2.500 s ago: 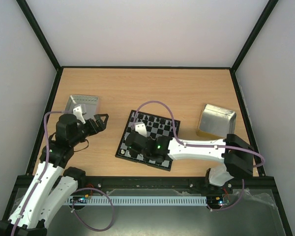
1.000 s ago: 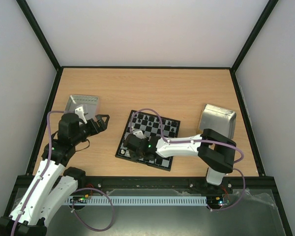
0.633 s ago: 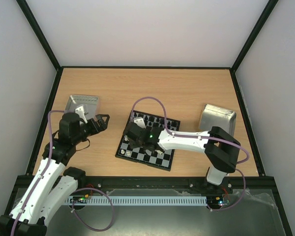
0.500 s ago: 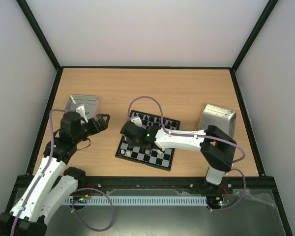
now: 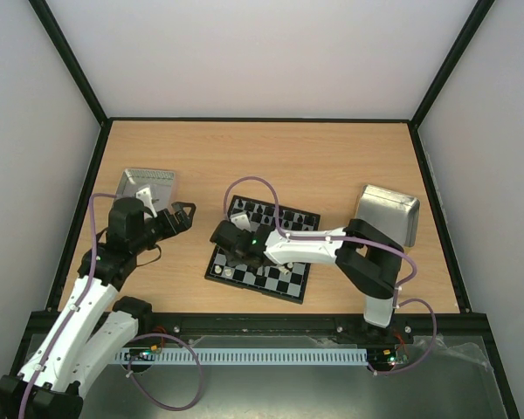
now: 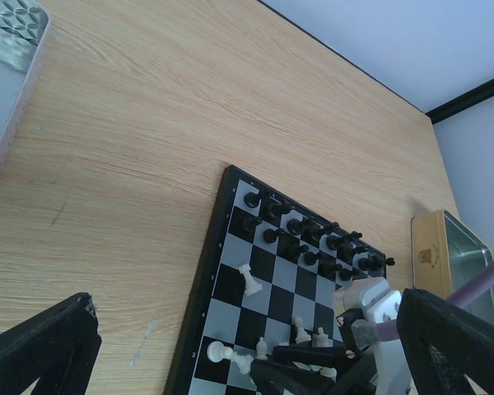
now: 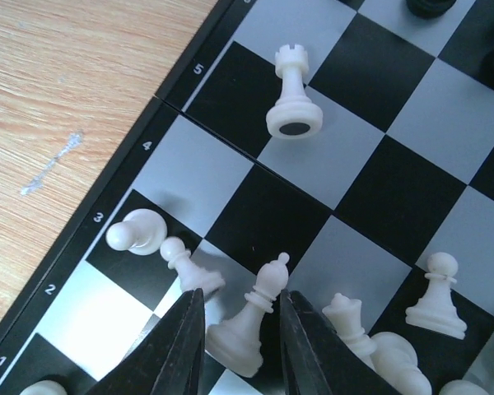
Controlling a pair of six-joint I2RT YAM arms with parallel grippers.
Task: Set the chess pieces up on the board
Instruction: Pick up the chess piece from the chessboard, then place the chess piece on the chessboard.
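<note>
Right wrist view: my right gripper (image 7: 240, 296) has its jaws a little apart around a white bishop (image 7: 247, 333) on the board (image 7: 370, 74), near the numbered edge; I cannot tell if it pinches. My left gripper (image 6: 247, 296) is wide open, empty, over the tabletop (image 6: 148, 123).

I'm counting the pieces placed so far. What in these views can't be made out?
Top view: the right arm hides part of the board; chess pieces too small to identify.
Right wrist view: whether the right hand grips the white piece; its fingers hide the contact.
Left wrist view: bottom edge cuts nearest rank.
</note>
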